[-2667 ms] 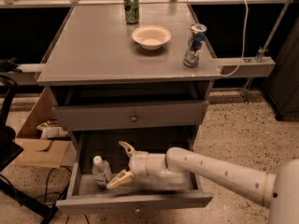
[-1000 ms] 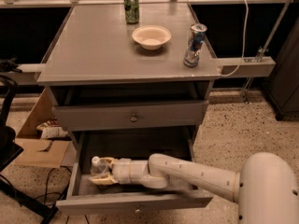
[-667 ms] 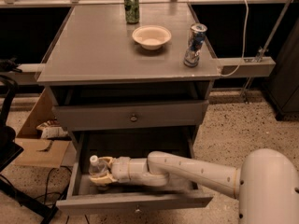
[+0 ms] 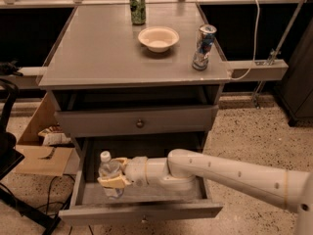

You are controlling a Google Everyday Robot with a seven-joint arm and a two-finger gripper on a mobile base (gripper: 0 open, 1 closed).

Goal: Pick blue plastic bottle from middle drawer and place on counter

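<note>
Speckled floor [image 4: 254,131], cardboard box [image 4: 38,159] — dark surroundings

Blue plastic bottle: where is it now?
Lower left of the camera view: the blue plastic bottle stands upright at the left end of the open middle drawer, held in the gripper.

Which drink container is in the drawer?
The clear plastic bottle with white cap, gripped by the pincer in the grey drawer; the green can and silver-blue can stand on the counter.
</note>
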